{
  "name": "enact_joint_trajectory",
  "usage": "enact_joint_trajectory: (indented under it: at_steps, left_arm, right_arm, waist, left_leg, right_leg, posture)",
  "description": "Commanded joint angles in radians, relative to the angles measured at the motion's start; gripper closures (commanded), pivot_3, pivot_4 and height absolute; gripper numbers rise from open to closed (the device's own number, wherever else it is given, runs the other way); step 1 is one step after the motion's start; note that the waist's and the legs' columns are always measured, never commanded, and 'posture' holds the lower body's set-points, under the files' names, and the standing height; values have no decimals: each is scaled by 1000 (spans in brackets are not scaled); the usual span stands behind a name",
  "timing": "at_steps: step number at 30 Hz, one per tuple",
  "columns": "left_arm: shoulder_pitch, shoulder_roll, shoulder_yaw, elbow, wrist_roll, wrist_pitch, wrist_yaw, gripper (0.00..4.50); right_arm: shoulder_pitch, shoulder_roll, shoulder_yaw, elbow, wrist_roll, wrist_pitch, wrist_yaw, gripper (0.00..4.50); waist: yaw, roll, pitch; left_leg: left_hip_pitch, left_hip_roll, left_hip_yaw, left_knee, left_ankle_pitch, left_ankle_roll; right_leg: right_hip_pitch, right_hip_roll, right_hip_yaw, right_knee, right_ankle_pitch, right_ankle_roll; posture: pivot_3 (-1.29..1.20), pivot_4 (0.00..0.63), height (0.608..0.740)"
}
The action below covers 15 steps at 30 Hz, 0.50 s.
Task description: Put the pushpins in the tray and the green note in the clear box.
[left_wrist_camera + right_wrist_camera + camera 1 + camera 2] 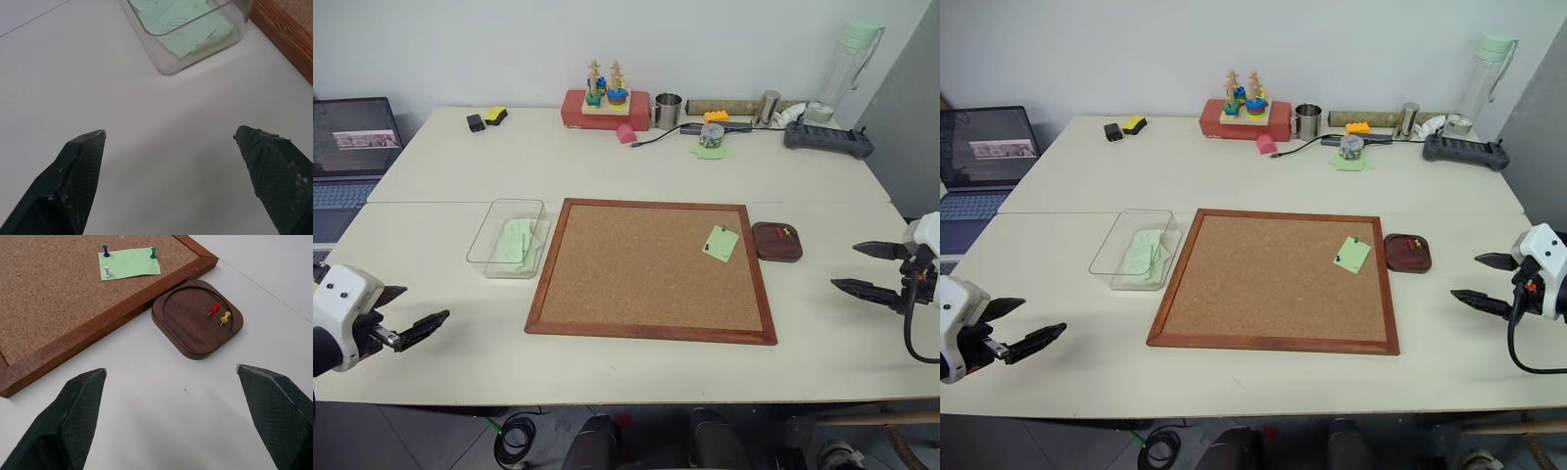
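- On the counter [636, 176] in front of you lies the cork board [651, 269], with the green note [721, 243] on its right part, near the far right corner.
- Three pins hold the note: your right wrist view shows a blue pin [105, 250], a white pin [107, 271] and a green pin [153, 252] at its corners.
- Just right of the board, off its frame, sits the tray [776, 241]; a red pin [213, 309] and a yellow pin [225, 317] lie inside it.
- Left of the board stands the clear box [507, 238], close to the frame, with pale green sheets [516, 242] in it.
- Your left claw [411, 318] hangs wide and empty over the near left counter, short of the box.
- Your right claw [864, 268] is wide and empty too, at the right edge, well right of the tray.
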Motion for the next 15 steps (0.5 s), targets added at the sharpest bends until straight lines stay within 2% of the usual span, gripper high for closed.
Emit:
enact_joint_trajectory:
  at_steps: [1, 15]
  left_arm:
    - [-2, 5, 46, -29, -11, -3, -22, 0]
    - [-46, 10, 44, 2, 24, -2, 2, 0]
  right_arm:
    - [-17, -14, -19, -1, -8, -13, 8, 17]
    - [-41, 2, -15, 18, -26, -26, 7, 17]
  waist:
    - [0, 0, 0]
    - [0, 0, 0]
  left_leg:
    - [0, 0, 0, 0, 0, 0]
    - [0, 0, 1, 0, 0, 0]
  right_leg:
    - [0, 0, 0, 0, 0, 0]
    - [0, 0, 0, -1, 1, 0]
  posture:
    - [0, 150, 740]
    - [0, 150, 740]
